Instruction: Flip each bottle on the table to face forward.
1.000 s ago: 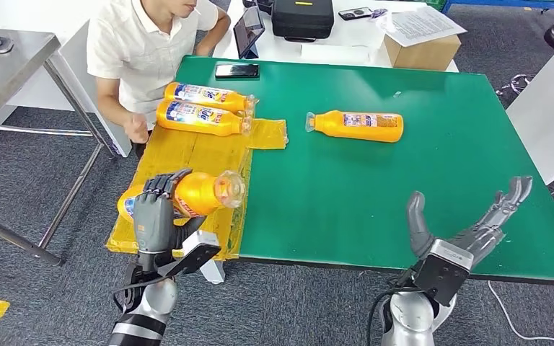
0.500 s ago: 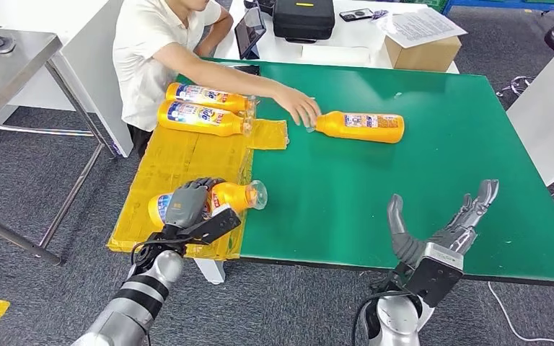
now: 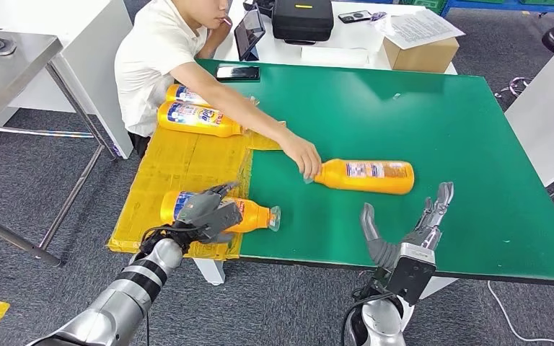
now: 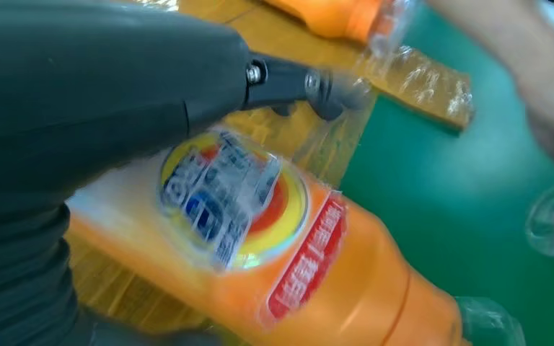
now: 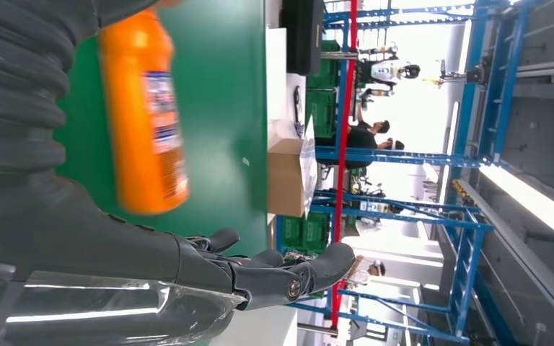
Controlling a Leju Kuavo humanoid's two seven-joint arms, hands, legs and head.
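Lower left: left hand point(image 3: 205, 209) grips a bottle point(image 3: 249, 215) lying on the yellow cardboard point(image 3: 180, 158), cap poking onto the green table point(image 3: 469, 130). Two more bottles point(image 3: 195, 117) lie upper left beside a seated person point(image 3: 162, 61). Person's hand point(image 3: 304, 157) reaches across and touches the neck of the centre bottle point(image 3: 368, 176), blocking that approach. Right hand point(image 3: 404, 227), lower right, is open with fingers spread, empty. Versus 0.5 s ago: the centre bottle is dragged nearer, the gripped bottle sits lower.

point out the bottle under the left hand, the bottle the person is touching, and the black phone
bottle under the left hand point(image 3: 254, 215), head view, orange shoulder
bottle the person touches point(image 3: 368, 176), head view, body
black phone point(image 3: 237, 71), head view, screen
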